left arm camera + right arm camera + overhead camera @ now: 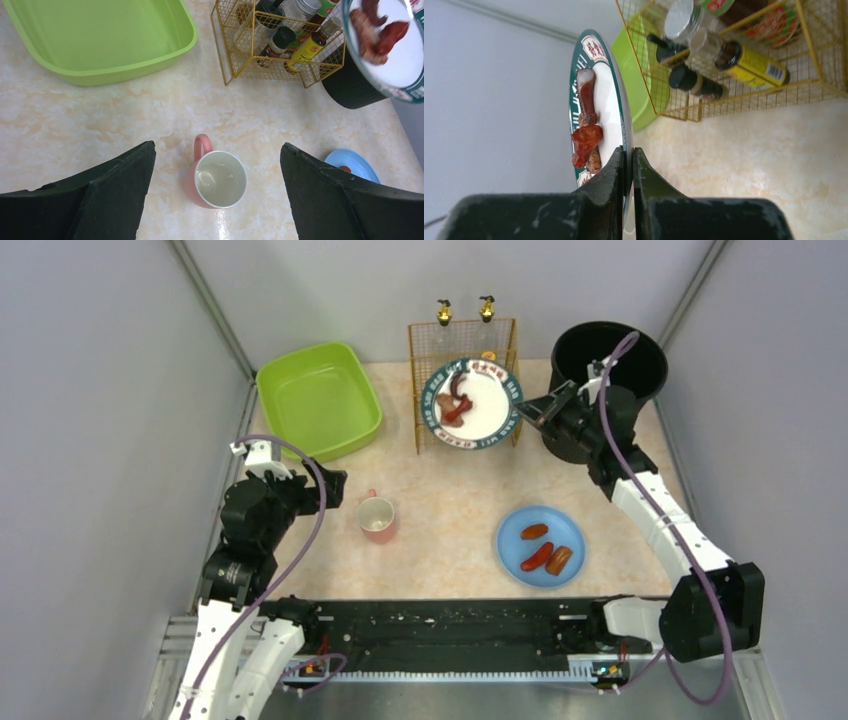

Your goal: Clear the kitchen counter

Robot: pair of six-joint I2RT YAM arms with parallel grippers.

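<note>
My right gripper (528, 412) is shut on the rim of a white plate with a green patterned border (490, 405), held in the air over the wire rack; the plate (610, 107) carries brown and red meat pieces (586, 137). My left gripper (335, 485) is open and empty, just left of a pink mug (377, 517) standing upright on the pale marbled kitchen counter (450, 500). In the left wrist view the mug (219, 179) sits between my spread fingers (125, 185), apart from both. A blue plate (541, 545) holds three sausages.
A green tub (318, 400) stands at the back left. A yellow wire rack (280, 45) of sauce bottles is at the back centre. A black bin (610, 360) stands at the back right. A black rail (450, 625) runs along the near edge.
</note>
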